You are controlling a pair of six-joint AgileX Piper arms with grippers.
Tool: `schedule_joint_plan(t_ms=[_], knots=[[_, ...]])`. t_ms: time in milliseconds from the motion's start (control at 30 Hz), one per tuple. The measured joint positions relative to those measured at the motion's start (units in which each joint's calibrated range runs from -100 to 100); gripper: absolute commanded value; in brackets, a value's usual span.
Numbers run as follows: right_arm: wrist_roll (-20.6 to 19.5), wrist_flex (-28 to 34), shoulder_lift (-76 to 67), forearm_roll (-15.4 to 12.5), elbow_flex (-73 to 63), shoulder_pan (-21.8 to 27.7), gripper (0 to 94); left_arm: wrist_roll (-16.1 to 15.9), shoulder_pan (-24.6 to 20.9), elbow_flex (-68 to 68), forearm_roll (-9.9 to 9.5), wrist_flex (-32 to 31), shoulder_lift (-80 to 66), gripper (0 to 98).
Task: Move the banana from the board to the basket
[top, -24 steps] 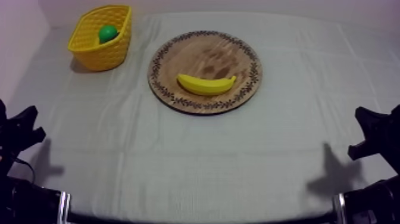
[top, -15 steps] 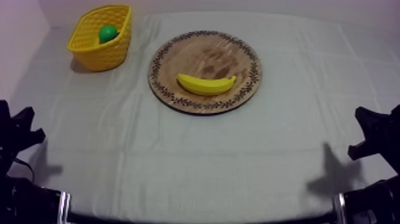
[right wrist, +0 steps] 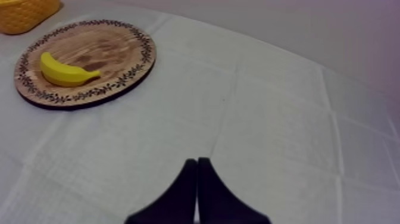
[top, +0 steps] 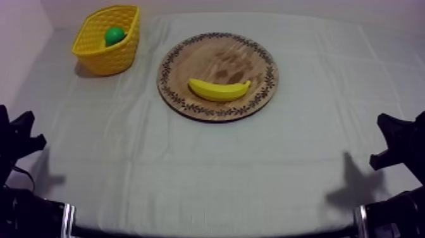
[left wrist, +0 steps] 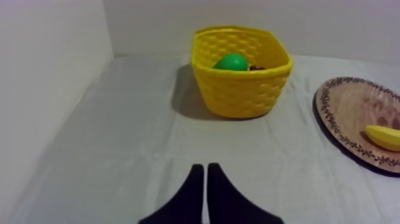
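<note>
Far left on the table (top: 209,164), I log a yellow woven basket (top: 109,58) holding a round green fruit (top: 114,35); curved yellow banana (top: 219,89) on round wooden board (top: 218,54); left gripper (left wrist: 205,168), right gripper (right wrist: 197,162) clenched empty.

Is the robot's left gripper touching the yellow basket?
Apart. The left wrist view shows a wide stretch of bare cloth between the left gripper, fingers shut together, and the yellow basket.
</note>
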Motion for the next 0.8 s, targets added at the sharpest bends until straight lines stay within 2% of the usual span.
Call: schedule_joint_plan(t_ms=[367,467,600,667,800], knots=[[0.0,0.0,0.0,0.0,0.0,0.0,0.3,2.69,2.84,-17.73,-1.03,-0.56,15.88,0.1],[0.0,0.0,0.0,0.0,0.0,0.0,0.3,4.5,4.38,-24.4,-3.0,-0.16,22.67,0.1],[0.0,0.09,0.0,0.0,0.0,0.0,0.3,7.64,6.24,-34.7,-6.58,1.61,32.01,0.1],[0.0,0.1,0.0,0.0,0.0,0.0,0.3,8.78,6.65,-40.08,-7.27,3.07,37.03,0.1],[0.0,0.01,0.0,0.0,0.0,0.0,0.3,9.33,7.65,-49.94,-7.13,5.7,46.12,0.1]])
